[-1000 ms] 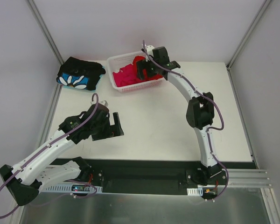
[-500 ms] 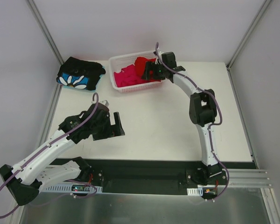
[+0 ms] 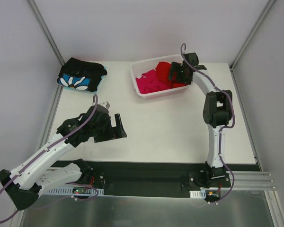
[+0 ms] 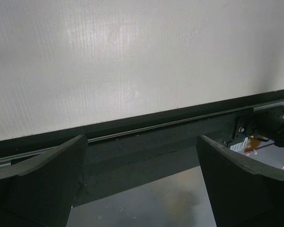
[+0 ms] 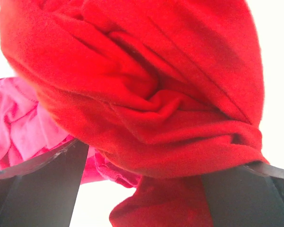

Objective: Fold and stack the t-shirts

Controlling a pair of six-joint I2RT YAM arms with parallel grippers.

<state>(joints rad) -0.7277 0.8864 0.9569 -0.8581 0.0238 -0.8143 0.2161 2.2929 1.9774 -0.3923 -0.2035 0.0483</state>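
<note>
Your right hand sits at the right end of the white basket, low over its contents. Its fingers are spread wide, and the red t-shirt bulges into the gap between them in a thick bunch of folds. You cannot tell from here whether the cloth is actually pinched.

The pink t-shirt lies crumpled in the same basket, filling its left and middle part, just beside the red one.

The black flower-print t-shirt lies outside the basket, well off to its left, as a compact bundle at the far left corner of the surface.

Your left hand hovers well apart from the basket, nearer to you and to its left. It is wide open and carries nothing.
</note>
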